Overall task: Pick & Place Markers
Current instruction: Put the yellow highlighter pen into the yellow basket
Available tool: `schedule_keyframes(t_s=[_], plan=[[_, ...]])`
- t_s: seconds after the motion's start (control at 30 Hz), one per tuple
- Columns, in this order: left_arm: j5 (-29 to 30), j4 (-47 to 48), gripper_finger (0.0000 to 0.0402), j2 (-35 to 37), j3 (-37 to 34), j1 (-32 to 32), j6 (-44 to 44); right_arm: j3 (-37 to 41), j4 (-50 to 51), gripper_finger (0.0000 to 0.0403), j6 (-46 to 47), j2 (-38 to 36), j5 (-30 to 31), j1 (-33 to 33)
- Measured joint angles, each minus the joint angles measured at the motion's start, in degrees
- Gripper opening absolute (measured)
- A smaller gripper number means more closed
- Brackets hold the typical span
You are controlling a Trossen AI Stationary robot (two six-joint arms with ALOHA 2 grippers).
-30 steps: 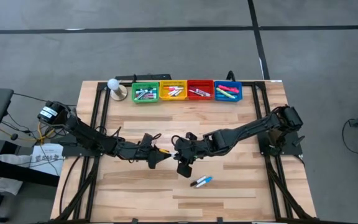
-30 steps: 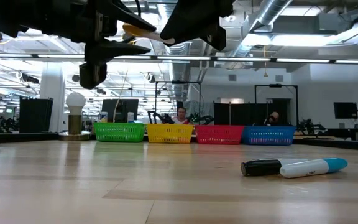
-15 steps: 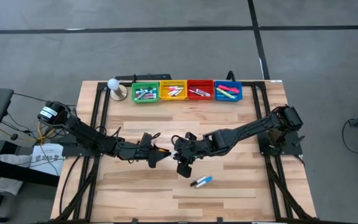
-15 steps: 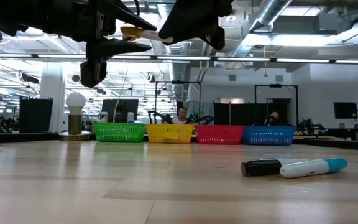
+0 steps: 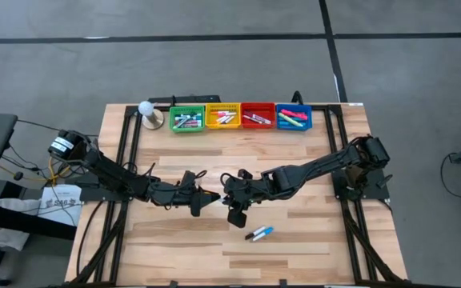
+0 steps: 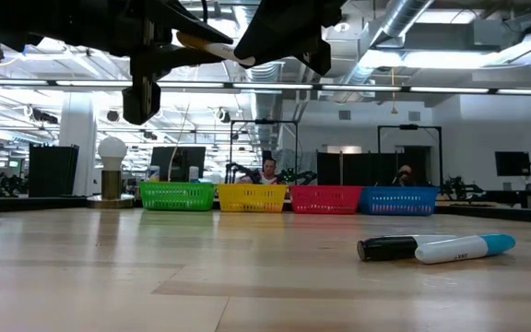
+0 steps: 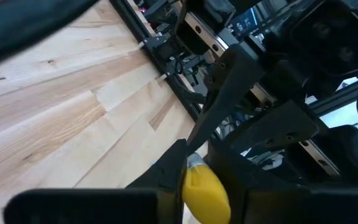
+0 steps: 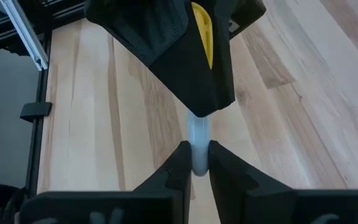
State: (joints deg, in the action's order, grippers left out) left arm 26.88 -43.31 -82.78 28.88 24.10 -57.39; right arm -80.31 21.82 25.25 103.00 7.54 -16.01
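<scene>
Yellow-capped marker point(image 6: 212, 46) is pinched end to end above the wooden table point(image 5: 310, 248) by left gripper point(image 5: 205, 198) and right gripper point(image 5: 229, 192).

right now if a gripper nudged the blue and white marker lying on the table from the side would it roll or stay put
The blue and white marker looks round and smooth, so it would probably roll. It lies against the black marker, which might check a roll that way. It appears rigid and light, so it should slide easily.

Robotics lab: exposed ceiling ducts point(image 6: 431, 28), monitors point(image 6: 510, 163), other rigs behind.
</scene>
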Motion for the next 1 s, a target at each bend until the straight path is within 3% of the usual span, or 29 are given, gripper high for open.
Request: schedule_keyframes(t_s=[0.27, 0.6, 0.83, 1.0], plan=[[0.0, 0.2, 0.0045, 0.0, -0.1, 0.0, 0.2, 0.0, 0.0, 0.0054, -1.1, 0.0, 0.0, 0.0], [0.1, 0.5, 0.0056, -0.2, -0.3, 0.0, 1.4, -0.2, 1.7, 0.0071, -4.3, -0.1, -0.3, -0.1], [3.5, 0.6, 0.0051, -0.2, -0.3, -0.2, 1.9, -0.2, 3.5, 0.0157, -7.6, -0.1, -0.3, 0.4], [9.2, 0.0, 0.0062, -0.2, -0.3, -2.1, 1.9, -0.2, 12.7, 0.0224, -12.5, -0.2, -0.5, 1.7]])
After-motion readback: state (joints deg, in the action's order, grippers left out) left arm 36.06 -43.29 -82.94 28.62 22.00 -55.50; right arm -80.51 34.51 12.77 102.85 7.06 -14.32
